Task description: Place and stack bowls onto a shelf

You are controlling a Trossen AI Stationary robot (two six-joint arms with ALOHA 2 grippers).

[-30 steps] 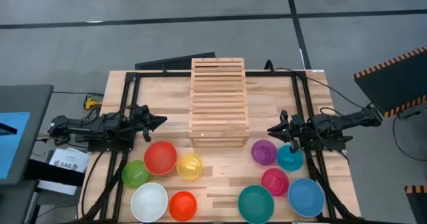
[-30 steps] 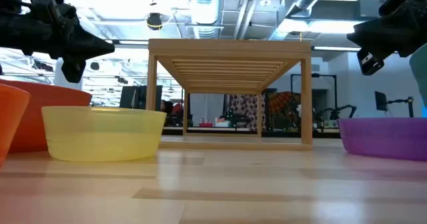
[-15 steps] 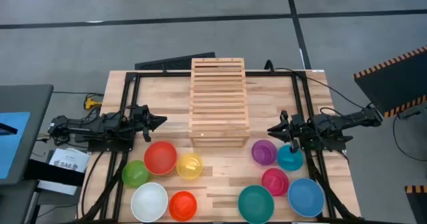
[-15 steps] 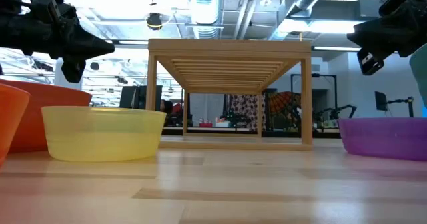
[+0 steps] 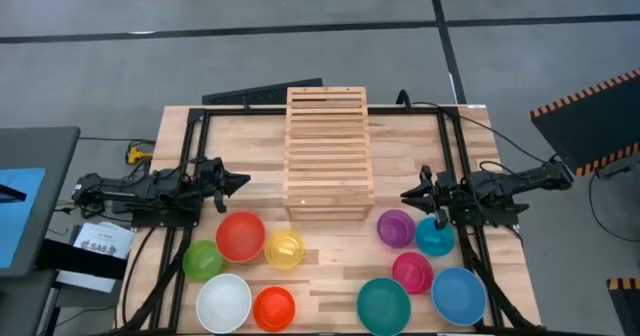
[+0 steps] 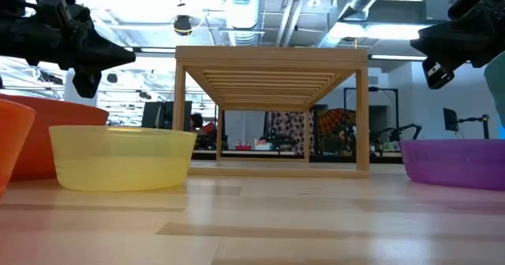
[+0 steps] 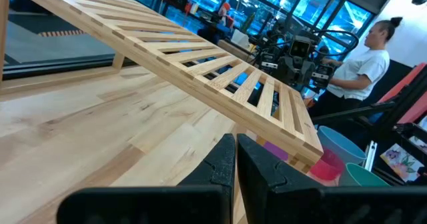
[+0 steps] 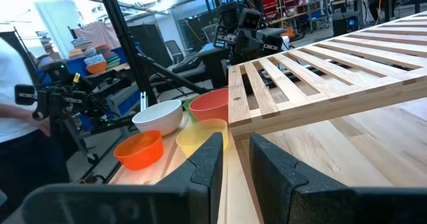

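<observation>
The light wooden slatted shelf (image 5: 329, 154) stands at the table's far middle; it also shows in the low view (image 6: 272, 60). Ten bowls rest on the table in front of it. To the left are red (image 5: 240, 236), yellow (image 5: 284, 248), green (image 5: 202, 261), white (image 5: 223, 303) and orange (image 5: 274, 308). To the right are purple (image 5: 396, 228), small teal (image 5: 434, 238), magenta (image 5: 412, 272), large teal (image 5: 384, 306) and blue (image 5: 459, 296). My left gripper (image 5: 240, 183) hovers left of the shelf, shut and empty (image 7: 236, 144). My right gripper (image 5: 404, 196) hovers right of the shelf, above the purple bowl, with a narrow gap between its fingers (image 8: 236, 151), empty.
A black frame (image 5: 190, 126) runs along the table's sides and far edge. Bare tabletop (image 5: 330, 251) lies between the two groups of bowls, in front of the shelf. A person (image 7: 353, 71) sits at a workstation in the room beyond the table.
</observation>
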